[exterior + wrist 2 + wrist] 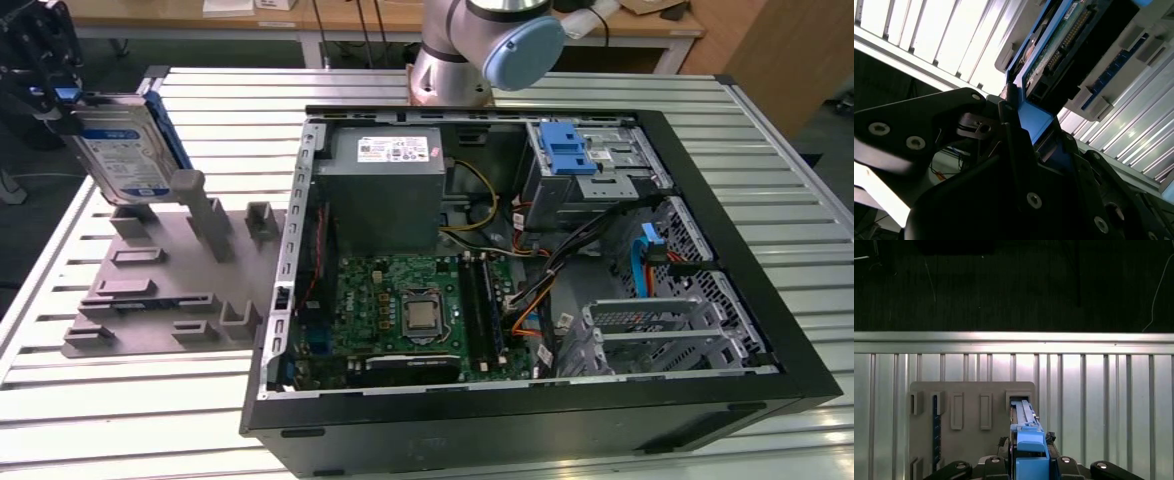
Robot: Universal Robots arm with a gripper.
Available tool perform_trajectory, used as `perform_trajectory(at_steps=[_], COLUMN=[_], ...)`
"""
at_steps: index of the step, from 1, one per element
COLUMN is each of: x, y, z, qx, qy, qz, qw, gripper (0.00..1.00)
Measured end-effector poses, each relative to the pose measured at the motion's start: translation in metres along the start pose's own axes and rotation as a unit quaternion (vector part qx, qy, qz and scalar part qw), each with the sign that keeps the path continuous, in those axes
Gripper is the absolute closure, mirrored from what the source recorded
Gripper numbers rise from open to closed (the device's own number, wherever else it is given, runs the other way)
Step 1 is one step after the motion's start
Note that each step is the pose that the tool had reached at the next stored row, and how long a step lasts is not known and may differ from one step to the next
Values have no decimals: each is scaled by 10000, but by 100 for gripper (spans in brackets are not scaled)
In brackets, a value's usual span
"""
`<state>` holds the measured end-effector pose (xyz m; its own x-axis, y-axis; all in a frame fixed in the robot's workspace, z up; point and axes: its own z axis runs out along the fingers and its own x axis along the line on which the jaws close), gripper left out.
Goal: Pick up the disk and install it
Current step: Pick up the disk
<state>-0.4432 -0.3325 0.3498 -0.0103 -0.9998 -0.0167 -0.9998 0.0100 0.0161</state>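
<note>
Right now your gripper [56, 95] is clamped on the disk [123, 150], at the far upper part of the exterior view's left. It holds the disk on edge, leaning slightly, label side facing the camera and the blue carrier frame [158, 125] running along its edge. The disk's lower end sits right at the grey slotted fixture [160, 290] that lies on the slatted metal table [134, 400]. You cannot tell from this angle whether that end is touching the fixture or is just above it.

In the first wrist view you look down the blue end of the disk [1029, 440], pinched between the black fingers [956, 469], with a fixture slot [1018, 399] directly beyond it. In the second wrist view the fingers [1009, 130] press against the blue frame, and the disk's green circuit board [1054, 55] faces the camera.

Toward the exterior view's right, well apart from the disk, the open computer case [534, 430] lies on its side. Inside it are a grey power supply box [387, 180], a green motherboard [400, 300] and a silver drive cage with a blue latch [581, 155]. The arm's base [461, 60] stands behind the case.
</note>
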Motion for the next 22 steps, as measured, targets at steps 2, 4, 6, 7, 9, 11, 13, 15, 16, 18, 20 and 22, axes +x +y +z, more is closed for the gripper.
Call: perform_trajectory(at_steps=[2,4,6,7,9,11,13,15,16,18,20,22], x=[0,0,-1,-1,-1,-2,-2,-3,-3,-3,-4,-5], y=[0,1,1,1,1,1,2,2,3,3,4,4], z=[-17,-32,-44,-52,-70,-92,-120,-150,-165,-197,-232,-270], qx=[0,0,0,0,0,0,0,0,0,0,0,0], qy=[0,0,0,0,0,0,0,0,0,0,0,1], qz=[0,0,0,0,0,0,0,0,0,0,0,0], qw=[10000,10000,10000,10000,10000,10000,10000,10000,10000,10000,10000,10000], gripper=[64,64,64,64,64,64,64,64,64,64,64,64])
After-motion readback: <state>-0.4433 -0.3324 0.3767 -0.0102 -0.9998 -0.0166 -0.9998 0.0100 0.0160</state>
